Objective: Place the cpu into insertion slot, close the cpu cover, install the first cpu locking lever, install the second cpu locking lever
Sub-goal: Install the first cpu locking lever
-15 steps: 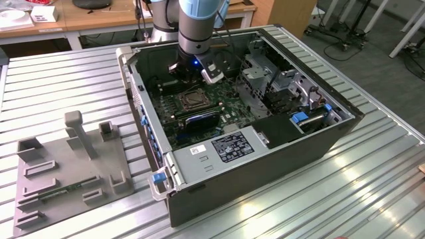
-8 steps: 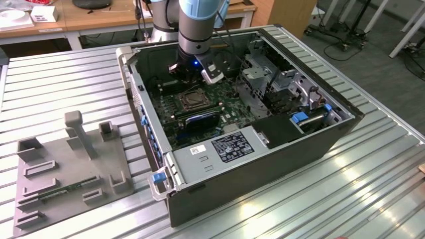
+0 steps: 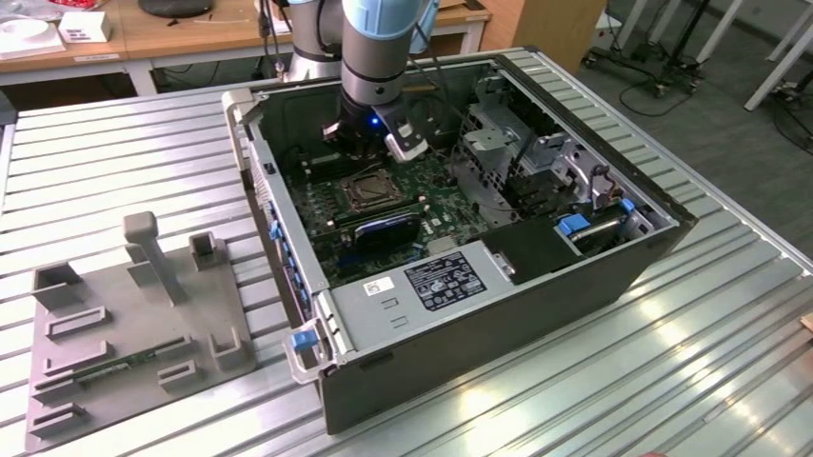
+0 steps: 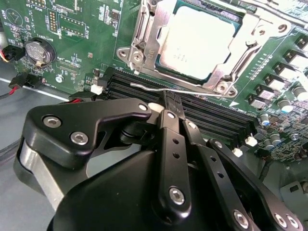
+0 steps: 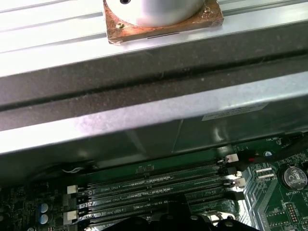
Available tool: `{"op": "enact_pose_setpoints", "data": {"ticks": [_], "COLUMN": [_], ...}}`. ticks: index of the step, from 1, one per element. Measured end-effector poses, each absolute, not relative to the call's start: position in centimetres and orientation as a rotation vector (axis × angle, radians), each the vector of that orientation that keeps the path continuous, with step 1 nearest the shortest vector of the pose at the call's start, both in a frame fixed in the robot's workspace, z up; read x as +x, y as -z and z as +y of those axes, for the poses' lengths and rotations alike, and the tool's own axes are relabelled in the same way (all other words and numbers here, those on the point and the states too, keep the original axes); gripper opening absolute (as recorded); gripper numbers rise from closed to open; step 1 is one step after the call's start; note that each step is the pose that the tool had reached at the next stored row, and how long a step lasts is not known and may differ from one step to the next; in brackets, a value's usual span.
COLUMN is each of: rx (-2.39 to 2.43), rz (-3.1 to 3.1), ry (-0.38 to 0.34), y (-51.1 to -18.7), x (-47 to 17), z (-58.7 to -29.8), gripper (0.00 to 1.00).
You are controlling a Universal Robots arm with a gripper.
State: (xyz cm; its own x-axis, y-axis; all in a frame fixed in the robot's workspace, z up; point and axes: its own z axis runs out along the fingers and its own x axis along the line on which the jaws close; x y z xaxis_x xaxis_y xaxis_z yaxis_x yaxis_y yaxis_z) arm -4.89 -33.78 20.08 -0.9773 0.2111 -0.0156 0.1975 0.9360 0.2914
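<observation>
The cpu point(image 4: 199, 41) sat in the insertion slot point(image 4: 208, 79) under the lowered cpu cover point(image 4: 143, 38), so 2 steps looked done, while the gripper point(image 4: 168, 100), fingers drawn together around nothing evident, met 1 wire locking lever point(image 4: 144, 87), seemingly unlatched.

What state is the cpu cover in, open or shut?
Shut. In the second wrist view the cpu cover lies flat around the cpu, whose face shows through its window.

black memory slots point(image 5: 159, 185) beside grey case wall point(image 5: 144, 115)
</observation>
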Motion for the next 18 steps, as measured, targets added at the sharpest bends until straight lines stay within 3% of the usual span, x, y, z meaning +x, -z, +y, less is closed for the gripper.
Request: {"op": "enact_pose_setpoints", "data": {"ticks": [18], "rx": [0.321], "rz": [3.045], "ry": [-0.451], "y": [-19.97], "x": [-4.57], "z": [-33.88], "gripper": [0.1]}}
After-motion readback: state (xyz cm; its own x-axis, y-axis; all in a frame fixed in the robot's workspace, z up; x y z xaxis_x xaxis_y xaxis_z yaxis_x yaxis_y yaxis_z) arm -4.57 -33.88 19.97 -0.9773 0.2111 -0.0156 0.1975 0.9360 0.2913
